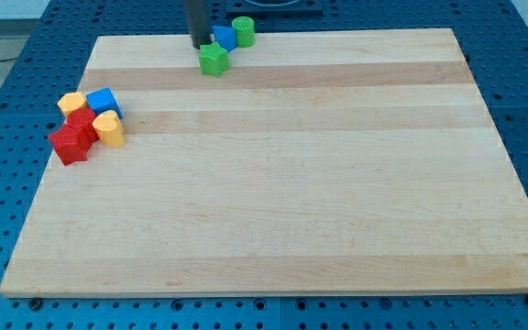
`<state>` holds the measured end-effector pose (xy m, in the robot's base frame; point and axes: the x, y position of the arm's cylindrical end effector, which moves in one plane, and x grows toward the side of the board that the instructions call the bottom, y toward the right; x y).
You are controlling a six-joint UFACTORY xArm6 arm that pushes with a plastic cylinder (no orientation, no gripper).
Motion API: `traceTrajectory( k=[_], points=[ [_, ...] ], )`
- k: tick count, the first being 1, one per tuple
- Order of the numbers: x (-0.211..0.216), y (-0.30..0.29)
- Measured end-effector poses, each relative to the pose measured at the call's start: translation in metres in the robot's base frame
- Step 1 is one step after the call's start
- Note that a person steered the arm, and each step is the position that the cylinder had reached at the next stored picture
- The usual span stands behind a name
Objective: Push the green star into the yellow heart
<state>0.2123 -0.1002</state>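
Wooden board (282, 229), pale and rectangular, fills most of the frame on a blue perforated bench. Near the top edge, a little left of centre, a straight dark rod comes down from above; my tip (197, 45) sits at the board's upper rim. The arm carries no pincer, so nothing opens or closes.

Touching or just beside the tip, on its lower right, lies the small green star-shaped block (214, 60). A blue block (225, 38) and a green round block (244, 31) crowd just above and right of the star.

Far across at the frame's left edge sits a tight cluster: a yellow heart-shaped block (109, 129) at its lower right, a yellow-orange block (71, 103), a blue cube-like block (104, 102), and two red blocks (73, 137).

Key relation: the heart lies to the star's lower left, well apart, while the tip stands on the star's upper left. A push toward the heart would likely need the tip on the star's upper right side.
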Motion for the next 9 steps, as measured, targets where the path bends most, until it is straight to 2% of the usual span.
traceTrajectory(
  k=[2, 4, 6, 7, 8, 9],
  points=[
    [0.053, 0.009],
    [0.119, -0.017],
    [0.176, 0.018],
    [0.211, 0.018],
    [0.228, 0.045],
    [0.255, 0.035]
  ],
)
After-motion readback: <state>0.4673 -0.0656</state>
